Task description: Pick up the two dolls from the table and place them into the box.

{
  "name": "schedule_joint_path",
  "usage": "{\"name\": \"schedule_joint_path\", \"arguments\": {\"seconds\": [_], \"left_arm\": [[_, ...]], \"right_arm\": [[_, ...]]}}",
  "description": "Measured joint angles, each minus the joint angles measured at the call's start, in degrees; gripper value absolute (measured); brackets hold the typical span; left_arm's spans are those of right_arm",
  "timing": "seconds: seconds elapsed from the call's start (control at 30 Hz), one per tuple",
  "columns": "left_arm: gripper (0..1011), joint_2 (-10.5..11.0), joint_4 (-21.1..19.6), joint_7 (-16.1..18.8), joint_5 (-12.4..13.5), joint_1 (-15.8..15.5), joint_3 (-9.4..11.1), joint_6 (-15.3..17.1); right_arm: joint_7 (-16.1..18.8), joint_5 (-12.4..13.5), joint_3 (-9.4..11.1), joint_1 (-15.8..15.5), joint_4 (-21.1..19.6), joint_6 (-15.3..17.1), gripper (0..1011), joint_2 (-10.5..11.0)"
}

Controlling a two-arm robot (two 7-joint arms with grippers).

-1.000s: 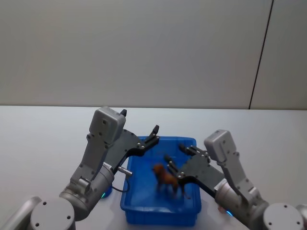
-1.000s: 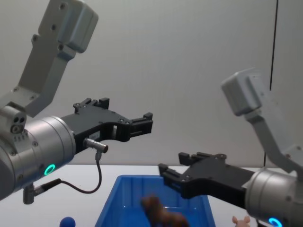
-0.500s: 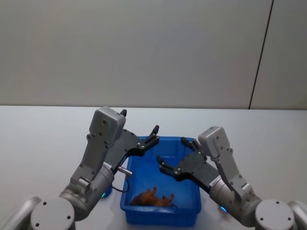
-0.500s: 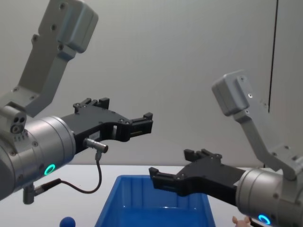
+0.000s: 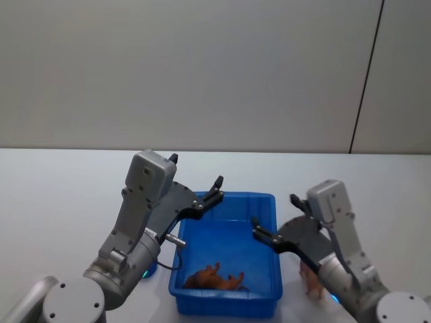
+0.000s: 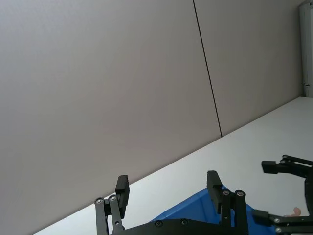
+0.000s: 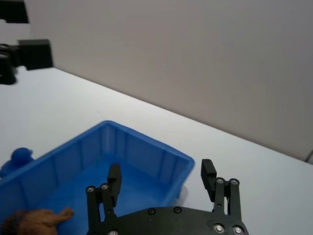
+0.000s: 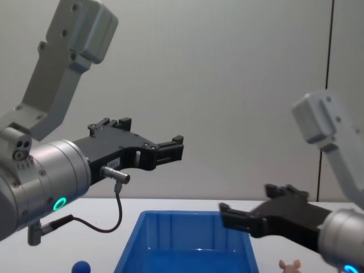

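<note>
Blue bin (image 5: pixel 225 301) holds shaggy brown doll (image 5: pixel 214 278), low to left of right gripper (image 5: pixel 275 217) (spread wide, empty). Pink doll (image 5: pixel 312 282) on table (image 5: pixel 54 188) outside bin, beneath same gripper's wrist. Left gripper (image 5: pixel 196 170) wide, empty.

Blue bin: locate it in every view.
Head view: blue bin at bottom centre.
Chest view: bottom centre.
Left wrist view: peeking between the fingers of the left gripper.
Right wrist view: just beyond the right gripper.
Shared landmark: the open right gripper, near the blue bin's right rim.
</note>
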Motion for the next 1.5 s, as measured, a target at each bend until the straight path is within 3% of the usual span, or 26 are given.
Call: {"name": "schedule_joint_path", "arguments": {"seconds": [0.17,0.53,1.1,1.43,1.5], "left_arm": [[1001,0.0,0.0,0.0,0.0,0.0,0.0,0.0],[1001,0.0,0.0,0.0,0.0,0.0,0.0,0.0],[1001,0.0,0.0,0.0,0.0,0.0,0.0,0.0],[1001,0.0,0.0,0.0,0.0,0.0,0.0,0.0],[1001,0.0,0.0,0.0,0.0,0.0,0.0,0.0]], "right_arm": [[-3.9,0.8,0.7,-2.6,-2.8,1.9,1001,1.5],[-8.1,1.7,1.3,-7.3,-7.0,4.7,1001,3.8],[-9.7,3.3,1.3,-11.1,-9.1,9.2,1001,4.9],[-10.1,3.5,1.1,-11.3,-7.3,10.9,1001,4.4],[-10.1,3.4,1.0,-11.1,-6.7,11.0,963,4.1]]}}
